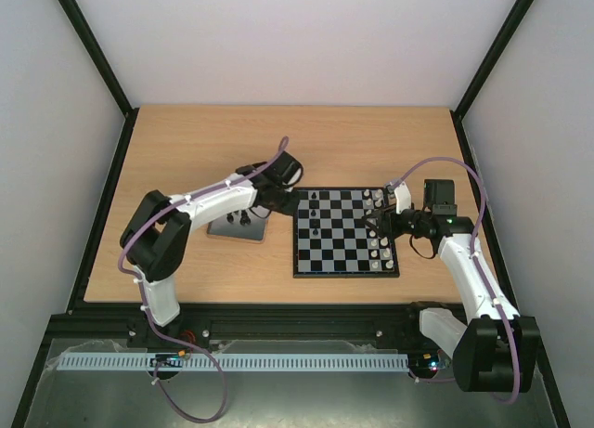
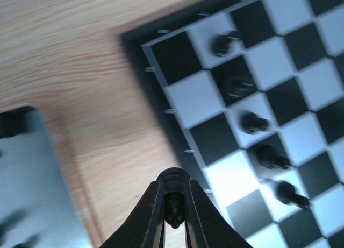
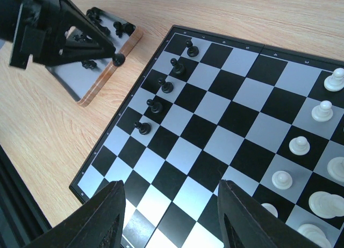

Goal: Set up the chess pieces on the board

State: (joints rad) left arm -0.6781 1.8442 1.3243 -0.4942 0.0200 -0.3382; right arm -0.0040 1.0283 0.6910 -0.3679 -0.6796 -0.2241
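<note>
Between the fingers [image 2: 152, 207] of the left gripper [image 2: 173, 188] we are seeing one small black piece [image 2: 172, 204] being pinched: both fingers are pressing on its sides, and a rounded end is showing just past their tips. That piece is hanging over the bare wood of the table [image 2: 97, 70], in the strip between the tray [image 2: 27, 194] and the board [image 2: 191, 97]. It is sitting just beside the board's black border and not over any square; whether it is touching the wood we cannot tell. From the right wrist view it is showing against the tray's wooden edge, on the side facing the board. On the board, five black pawns [image 2: 253, 122] are standing upright in a straight line along the second row of squares in from that border, one per square, each apart from the next. Other black pieces [image 3: 99, 16] are sitting at the far end of the tray, too small for us to sort. White pieces [image 3: 322, 111] are standing along the opposite side of the board. Over the board's near part the right gripper [image 3: 171, 190] is hovering with its fingers spread wide and only chequered squares between them, well apart from the pawns and from the left gripper.
</note>
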